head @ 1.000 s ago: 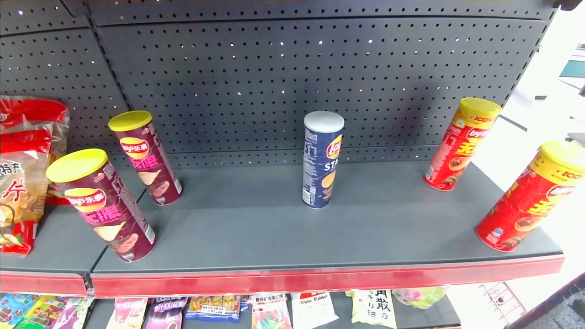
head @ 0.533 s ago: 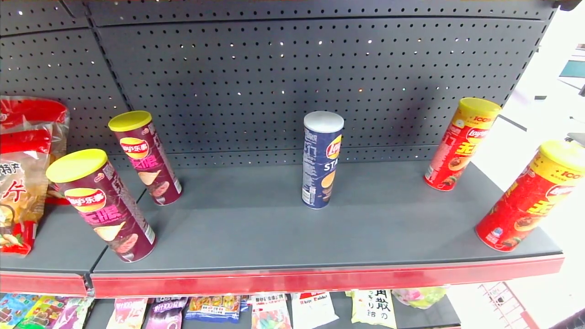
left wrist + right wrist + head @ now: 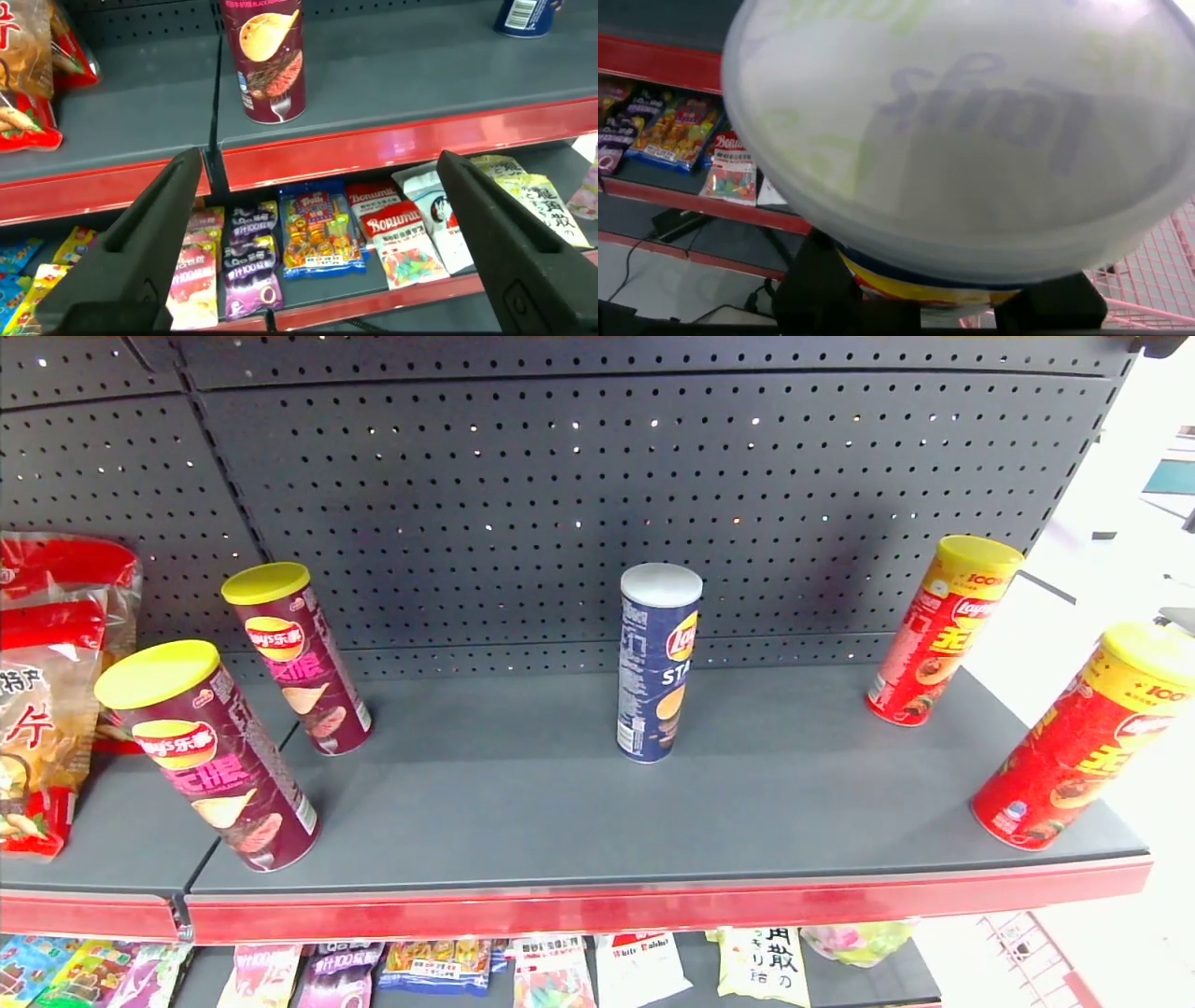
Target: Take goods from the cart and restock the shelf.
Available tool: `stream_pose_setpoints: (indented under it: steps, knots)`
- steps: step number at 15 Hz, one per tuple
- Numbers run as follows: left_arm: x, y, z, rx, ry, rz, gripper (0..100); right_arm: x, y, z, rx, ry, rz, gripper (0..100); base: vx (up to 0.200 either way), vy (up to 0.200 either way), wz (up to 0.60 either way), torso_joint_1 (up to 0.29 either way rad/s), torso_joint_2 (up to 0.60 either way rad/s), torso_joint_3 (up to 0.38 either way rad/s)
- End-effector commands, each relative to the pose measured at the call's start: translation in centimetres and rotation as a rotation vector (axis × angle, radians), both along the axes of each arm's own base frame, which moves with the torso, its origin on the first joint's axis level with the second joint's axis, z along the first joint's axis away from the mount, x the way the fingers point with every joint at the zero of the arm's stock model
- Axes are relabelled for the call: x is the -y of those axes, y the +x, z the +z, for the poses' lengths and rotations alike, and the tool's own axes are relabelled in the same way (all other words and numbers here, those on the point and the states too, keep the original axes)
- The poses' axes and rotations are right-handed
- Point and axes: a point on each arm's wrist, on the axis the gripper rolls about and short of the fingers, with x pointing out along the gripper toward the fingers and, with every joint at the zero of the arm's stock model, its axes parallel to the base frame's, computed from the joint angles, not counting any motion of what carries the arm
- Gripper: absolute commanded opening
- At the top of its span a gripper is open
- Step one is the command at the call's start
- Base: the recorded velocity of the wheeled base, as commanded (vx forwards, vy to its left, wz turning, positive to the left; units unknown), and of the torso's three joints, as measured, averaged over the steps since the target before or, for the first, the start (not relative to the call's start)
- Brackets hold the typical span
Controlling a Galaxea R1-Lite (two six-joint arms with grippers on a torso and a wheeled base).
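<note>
Dark grey perforated metal back panel (image 3: 560, 476), upright behind the grey metal shelf with a red front lip (image 3: 523, 803). Below it, a lower shelf (image 3: 308, 289) carries a row of small coloured sweet packets (image 3: 313, 229).

Far left of the grey shelf: red-and-clear crisp bags (image 3: 47, 681).

Five tall cardboard crisp tubes stand well apart on the shelf:
- Front maroon tube with a yellow lid (image 3: 210, 756), near the lip at left.
- Rear maroon tube with a yellow lid (image 3: 297, 658), towards the back.
- Blue tube with a pale grey lid (image 3: 656, 663), centre, towards the back.
- Rear red tube with a yellow lid (image 3: 943, 630), at right.
- Front red tube with a yellow lid (image 3: 1083, 742), at the right end.

Left hand (image 3: 319, 156): spread wide, nothing in it, facing the red lip below the front maroon tube.

Right hand (image 3: 934, 299): gripping a blue-and-yellow tube with a clear plastic lid (image 3: 962, 121), held off the shelf, out in front of the lower shelf.
</note>
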Motion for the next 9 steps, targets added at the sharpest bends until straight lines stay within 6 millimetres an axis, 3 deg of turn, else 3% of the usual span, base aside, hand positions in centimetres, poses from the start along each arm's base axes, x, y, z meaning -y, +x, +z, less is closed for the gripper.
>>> stream_pose_setpoints:
  steps: [1, 2, 9]
  knots:
    - [0.0, 0.0, 0.0, -0.006, -0.001, 0.002, 100, 0.1, -0.4, -1.2, 0.012, 0.002, -0.008, 0, 0.000, 0.000, 0.00, 0.000, 0.00, 0.000]
    - [0.0, 0.0, 0.0, -0.006, 0.001, 0.002, 100, 0.2, -0.6, -2.4, 0.024, 0.001, -0.007, 0, 0.000, 0.000, 0.00, 0.000, 0.00, 0.000]
    - [0.1, 0.0, 0.1, 0.014, 0.034, -0.022, 100, 0.3, -0.7, -2.5, 0.045, 0.003, -0.055, 0, 0.000, 0.000, 0.00, 0.000, 0.00, 0.000]
